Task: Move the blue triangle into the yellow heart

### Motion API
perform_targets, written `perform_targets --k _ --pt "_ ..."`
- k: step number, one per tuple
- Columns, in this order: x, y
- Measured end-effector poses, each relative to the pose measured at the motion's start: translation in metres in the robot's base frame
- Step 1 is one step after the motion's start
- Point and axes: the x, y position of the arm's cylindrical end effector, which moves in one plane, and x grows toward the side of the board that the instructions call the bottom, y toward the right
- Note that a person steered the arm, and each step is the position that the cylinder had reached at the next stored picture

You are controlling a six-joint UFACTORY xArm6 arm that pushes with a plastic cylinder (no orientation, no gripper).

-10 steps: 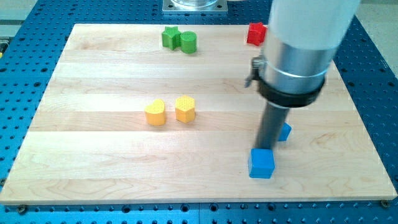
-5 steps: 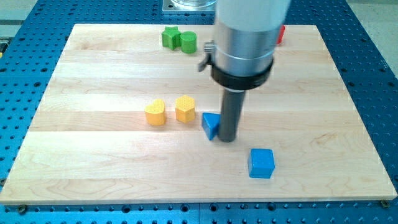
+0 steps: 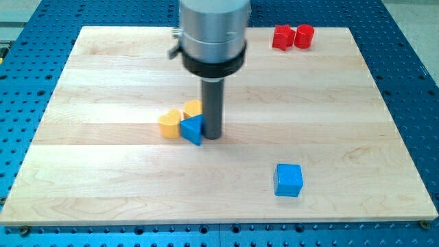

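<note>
The blue triangle (image 3: 193, 129) lies near the board's middle, touching the right side of the yellow heart (image 3: 169, 125). My tip (image 3: 211, 136) stands right against the triangle's right side. A yellow hexagon (image 3: 193, 108) sits just above the triangle, partly hidden behind my rod. The heart is at the left end of this tight cluster.
A blue cube (image 3: 288, 180) lies toward the view's bottom right. Two red blocks (image 3: 282, 36) (image 3: 304, 36) sit at the top right edge of the wooden board (image 3: 82, 171). The arm's wide body hides the top middle of the board.
My tip swept left from beside the blue cube, pushing the blue triangle left until it met the yellow heart. The yellow hexagon was nudged up and left.
</note>
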Motion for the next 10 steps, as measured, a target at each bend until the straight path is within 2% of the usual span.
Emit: perform_targets --k 2,3,4,9,10 --pt "0.014 0.006" --pt "0.041 0.028" --pt "0.065 0.013" --pt "0.017 -0.029" --pt "0.006 0.014"
